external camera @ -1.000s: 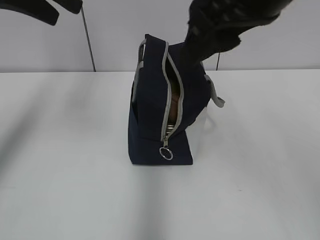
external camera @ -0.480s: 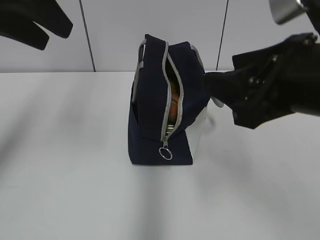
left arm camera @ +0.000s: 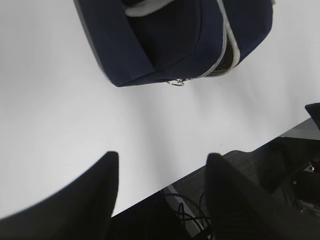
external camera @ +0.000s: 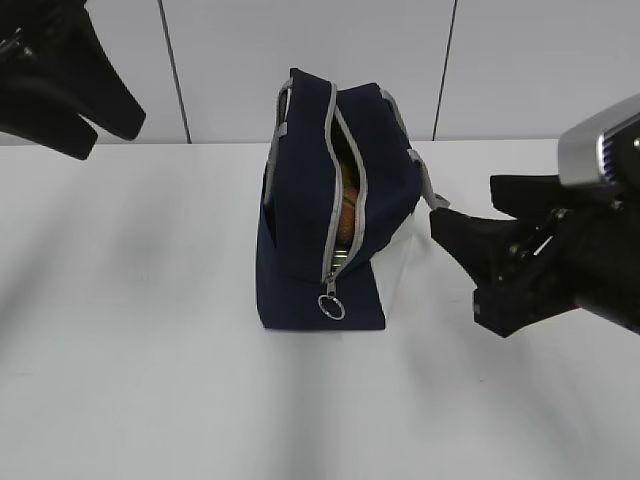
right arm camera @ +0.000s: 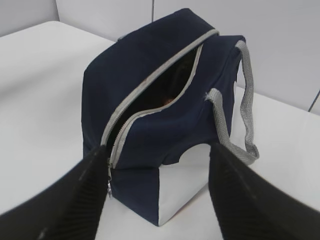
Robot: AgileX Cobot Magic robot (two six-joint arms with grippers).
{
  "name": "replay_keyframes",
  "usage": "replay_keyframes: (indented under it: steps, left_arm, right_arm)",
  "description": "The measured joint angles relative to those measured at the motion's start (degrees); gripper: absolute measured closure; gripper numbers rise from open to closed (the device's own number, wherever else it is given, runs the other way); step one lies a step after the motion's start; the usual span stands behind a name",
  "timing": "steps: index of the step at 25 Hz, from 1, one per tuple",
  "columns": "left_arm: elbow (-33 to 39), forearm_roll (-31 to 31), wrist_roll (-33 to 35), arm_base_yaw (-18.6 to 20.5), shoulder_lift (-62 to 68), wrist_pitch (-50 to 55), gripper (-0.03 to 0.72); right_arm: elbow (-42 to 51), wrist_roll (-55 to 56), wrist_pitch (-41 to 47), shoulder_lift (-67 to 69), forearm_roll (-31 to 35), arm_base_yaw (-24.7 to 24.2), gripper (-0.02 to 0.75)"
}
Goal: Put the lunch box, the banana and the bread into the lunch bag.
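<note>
The navy lunch bag (external camera: 300, 220) stands on the white table with its grey zipper open and the ring pull (external camera: 332, 307) hanging low at the front. The golden-brown bread (external camera: 347, 207) shows inside through the opening. The lunch box and the banana are hidden. My right gripper (external camera: 462, 203) is open and empty, just right of the bag and apart from it; in the right wrist view (right arm camera: 159, 150) its fingers frame the bag (right arm camera: 150, 125). My left gripper (external camera: 110, 138) is open and empty, high at the far left, and the left wrist view (left arm camera: 162, 165) shows the bag (left arm camera: 170, 40) well beyond it.
A grey strap handle (right arm camera: 245, 100) hangs off the bag's right side over the white side panel (right arm camera: 185, 185). The table's front edge (left arm camera: 240, 150) shows in the left wrist view, with dark floor and cables below. A panelled white wall stands behind the table.
My right arm has drawn back from above the bag's opening, moving right and down beside the bag. The left arm has shifted slightly. The bag has not moved.
</note>
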Motion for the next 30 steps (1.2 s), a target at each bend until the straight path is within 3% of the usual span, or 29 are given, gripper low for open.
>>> replay_keyframes:
  steps: [7,12,16,30]
  left_arm:
    - [7.3,-0.2,0.5,0.0,0.0,-5.9,0.304]
    - [9.7,-0.7,0.9,0.0,0.0,-8.2,0.307]
    - [9.8,-0.9,1.1,0.0,0.0,-8.4,0.308]
    - [9.8,-0.9,1.6,0.0,0.0,-8.5,0.310]
  right_arm:
    - [0.1,2.1,-1.4,9.6,-3.7,0.0,0.267]
    - [0.1,13.3,-8.5,21.8,-15.5,0.0,0.270]
    - [0.0,20.1,-16.2,29.8,-24.1,0.0,0.315]
    - [-7.9,21.5,-20.6,41.7,-26.0,0.0,0.468]
